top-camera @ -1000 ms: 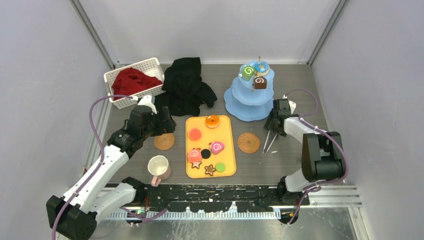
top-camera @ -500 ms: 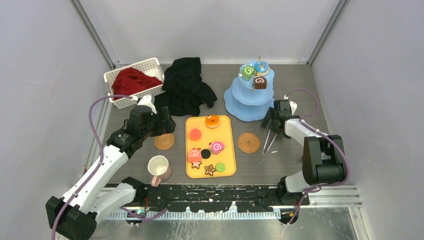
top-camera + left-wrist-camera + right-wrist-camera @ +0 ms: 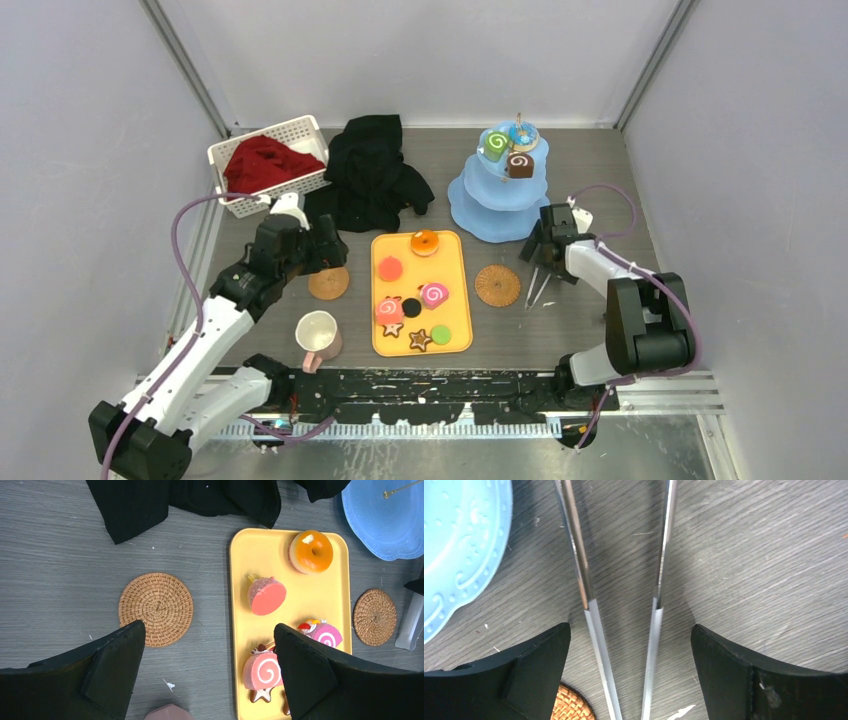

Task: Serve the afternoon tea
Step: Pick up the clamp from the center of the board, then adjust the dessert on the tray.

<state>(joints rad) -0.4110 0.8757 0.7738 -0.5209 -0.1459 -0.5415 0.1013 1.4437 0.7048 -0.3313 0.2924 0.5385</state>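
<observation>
Three sweets (image 3: 497, 146) on the stand (image 3: 480, 210), loads left on the tray (image 3: 455, 265). Both sets of jaws spread, tongs (image 3: 595, 630) lying loose.

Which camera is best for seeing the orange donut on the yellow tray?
The left wrist view. There the orange donut is big and sharp, its hole and white speck clear, at the far end of the yellow tray. The top external view shows it whole but tiny. The right wrist view does not show it.
</observation>
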